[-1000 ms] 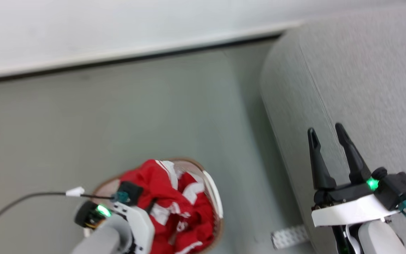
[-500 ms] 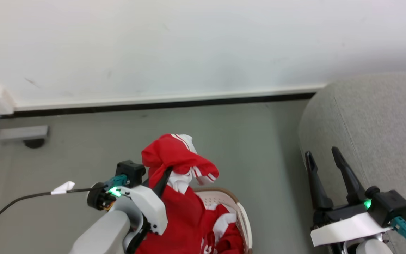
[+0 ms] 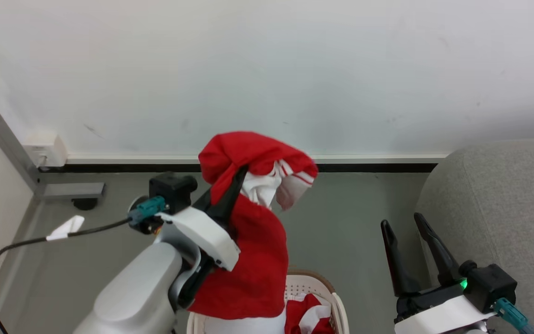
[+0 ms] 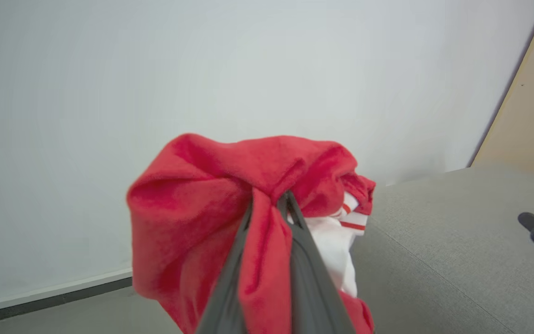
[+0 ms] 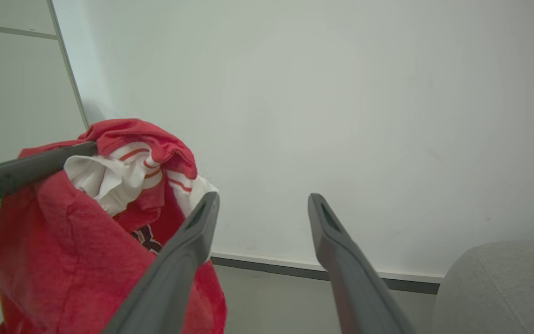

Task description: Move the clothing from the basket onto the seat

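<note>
Pale wall point(image 3: 267, 69) and grey floor point(image 3: 341, 222) back one basket point(image 3: 336, 301), one seat point(image 3: 503, 208) and two grippers. One red garment point(image 3: 253, 260) is clamped between the left gripper's point(image 3: 239, 174) closed fingers, draped over their tips and hanging above the basket, which holds a second red-and-white piece point(image 3: 308, 315). The right gripper's point(image 3: 400, 220) fingers stand wide apart and empty, near the seat.
</note>
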Controlling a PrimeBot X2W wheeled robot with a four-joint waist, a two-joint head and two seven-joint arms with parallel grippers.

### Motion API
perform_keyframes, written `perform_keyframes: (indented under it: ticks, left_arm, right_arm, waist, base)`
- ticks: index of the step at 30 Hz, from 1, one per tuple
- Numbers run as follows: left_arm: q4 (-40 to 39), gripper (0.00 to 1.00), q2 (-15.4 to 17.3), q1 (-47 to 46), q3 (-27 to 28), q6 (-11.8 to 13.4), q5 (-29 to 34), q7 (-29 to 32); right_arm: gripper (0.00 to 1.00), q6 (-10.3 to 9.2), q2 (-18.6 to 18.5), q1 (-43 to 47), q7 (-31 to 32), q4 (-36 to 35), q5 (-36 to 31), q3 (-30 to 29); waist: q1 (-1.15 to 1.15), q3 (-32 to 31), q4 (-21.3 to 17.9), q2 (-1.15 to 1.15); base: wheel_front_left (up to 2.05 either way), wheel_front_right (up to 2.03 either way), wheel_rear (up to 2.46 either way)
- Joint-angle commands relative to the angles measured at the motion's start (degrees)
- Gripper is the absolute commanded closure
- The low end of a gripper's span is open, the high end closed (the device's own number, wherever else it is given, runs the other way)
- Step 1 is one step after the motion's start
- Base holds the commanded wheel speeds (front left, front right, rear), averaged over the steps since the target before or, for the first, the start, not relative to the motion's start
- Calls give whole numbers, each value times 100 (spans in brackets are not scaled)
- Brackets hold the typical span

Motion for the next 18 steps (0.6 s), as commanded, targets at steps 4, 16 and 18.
perform_keyframes:
  ticks: [4,16,18]
  left_arm:
    - [-406,100,99,-79,80,129,-68,64]
    - [-989,100,182,125,44,294,-142,223]
    - [-1020,100,149,145,2,272,-154,250]
  right_arm:
    - [0,-12,-20,27,5,30,57,73]
    - [0,-12,-20,-111,5,297,4,602]
    - [0,-12,-17,-248,4,425,-64,885]
  waist:
    - [1,-33,62,0]
    - [1,3,145,0]
    - [1,24,201,0]
  base:
    - [0,0,0]
    - [0,0,0]
    - [0,0,0]
